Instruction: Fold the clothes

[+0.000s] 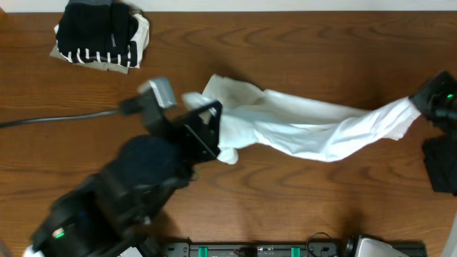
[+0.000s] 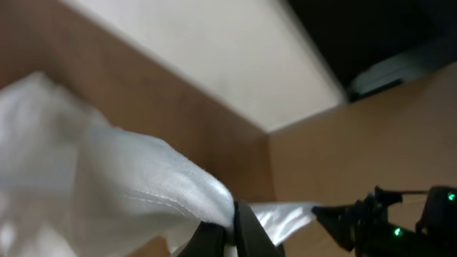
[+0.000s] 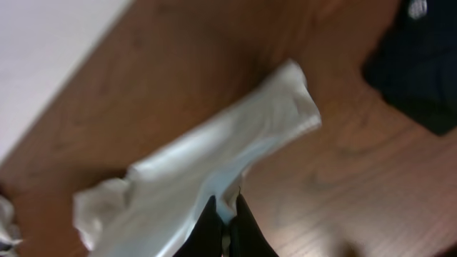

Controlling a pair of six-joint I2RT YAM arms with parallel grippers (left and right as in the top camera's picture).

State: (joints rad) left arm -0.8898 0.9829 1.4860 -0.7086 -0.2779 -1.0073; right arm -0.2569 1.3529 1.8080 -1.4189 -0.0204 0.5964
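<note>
1. Both jaws are clamped shut on the white T-shirt; overhead shows it stretched between them over the bench.
2. Left wrist shows cloth bunched at the left jaws.
3. Right wrist shows a dark garment beyond the right jaws.
4. Overhead alone shows a folded pile far from both.

A brown wood-grain worktop fills the view. A black cable hangs above its left part, running in from the left edge. Along its near edge sits a black strip with green fittings. Beyond its far edge lies a pale surface.
</note>
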